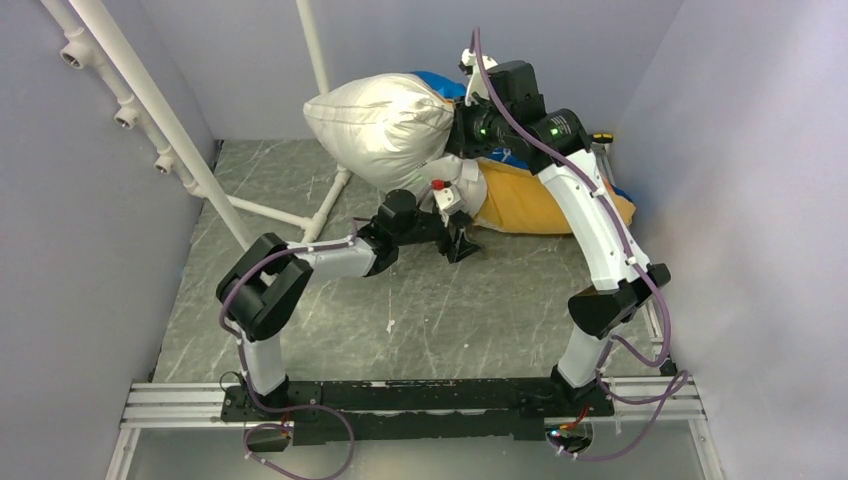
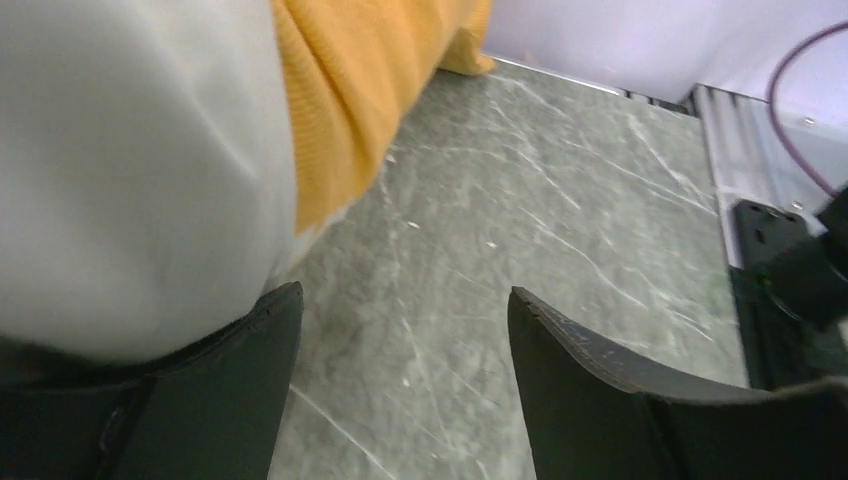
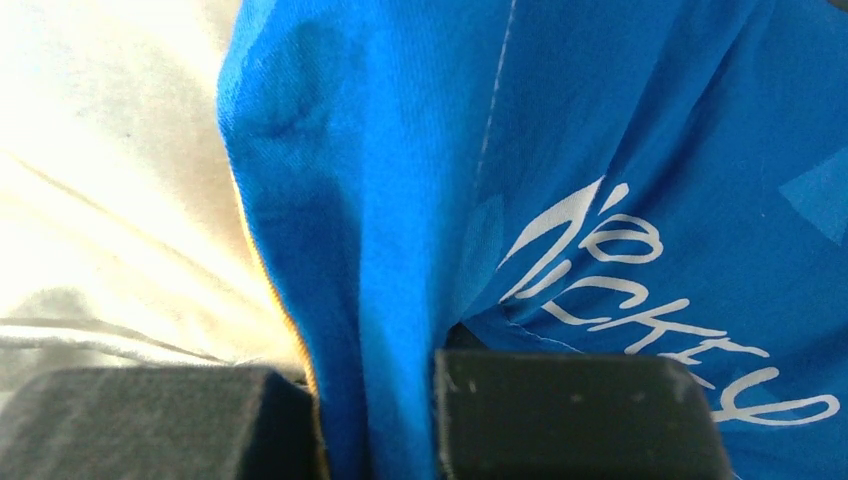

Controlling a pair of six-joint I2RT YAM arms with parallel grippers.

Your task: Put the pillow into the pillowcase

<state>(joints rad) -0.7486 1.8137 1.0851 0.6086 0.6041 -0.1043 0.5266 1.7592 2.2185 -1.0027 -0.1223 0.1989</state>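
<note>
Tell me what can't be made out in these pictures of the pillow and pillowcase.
- Top view: the pillowcase mouth is hidden behind the right arm and the pillow, so how far in the pillow sits is unclear.
- Left wrist view: the pillow is blurred and cut off by the left edge.
- Right wrist view: the pillow is washed out by glare.

Even, bright overhead light in top view; soft shadows on tabletop (image 1: pixel 450 310). Overexposed pillow (image 3: pixel 110 150) in right wrist view. Blurred fingers (image 2: pixel 620 400) and pillowcase (image 2: pixel 350 90) in left wrist view.
</note>
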